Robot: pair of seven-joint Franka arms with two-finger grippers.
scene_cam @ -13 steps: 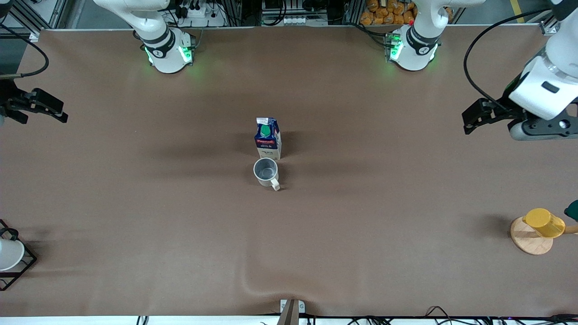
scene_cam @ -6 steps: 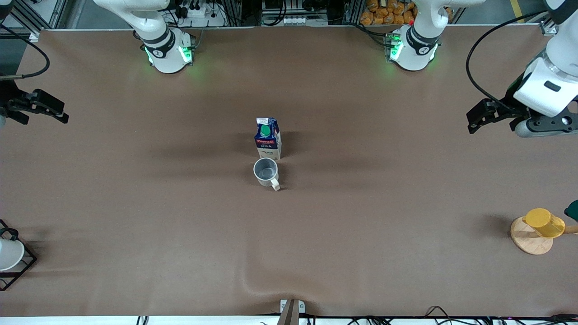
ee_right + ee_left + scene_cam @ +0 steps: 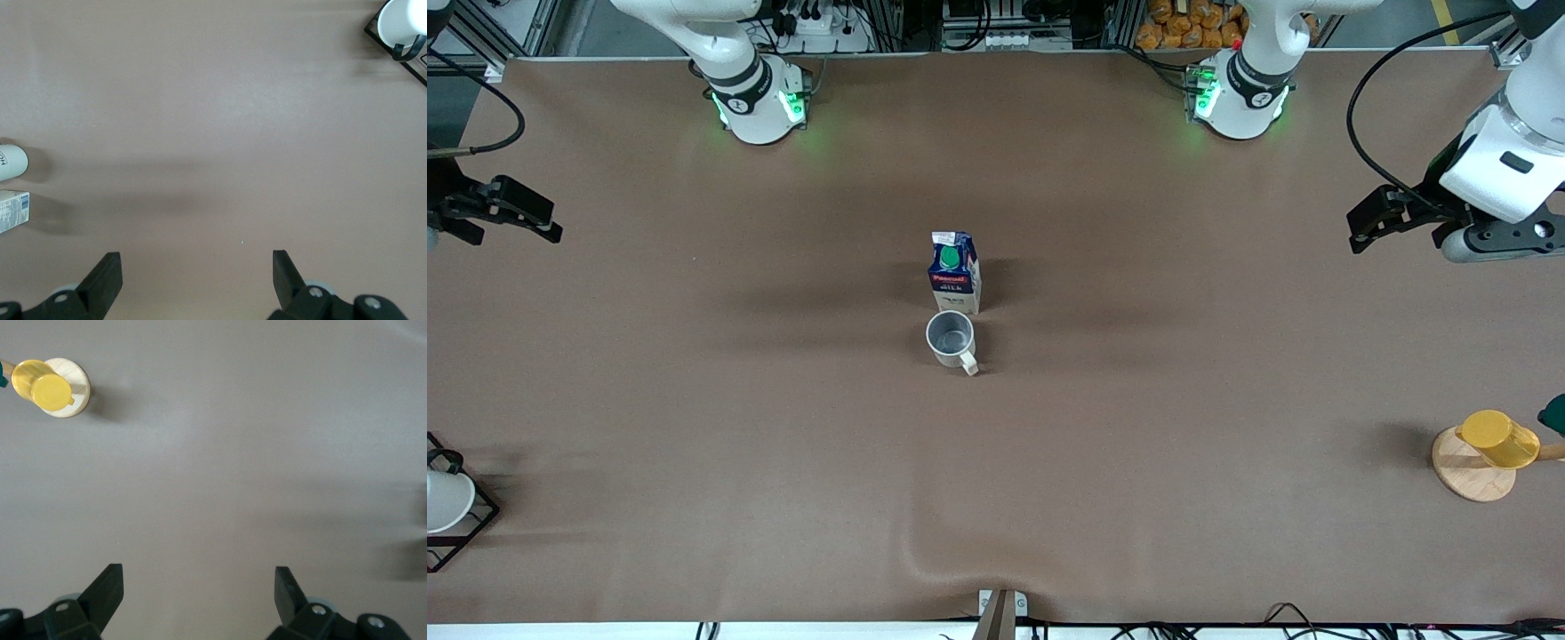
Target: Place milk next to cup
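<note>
Left pincer [image 3: 1359,233] hung released and empty over its end of the tabletop [image 3: 694,400]; right pincer [image 3: 511,220] likewise at its own end, also released. Milk [image 3: 955,272] stood upright mid-tabletop, just beside the cup [image 3: 950,339], with the cup nearer the front camera.

White arms [image 3: 734,62] — green-lit bases, black cables, seemingly black grippers [image 3: 1369,227].
</note>
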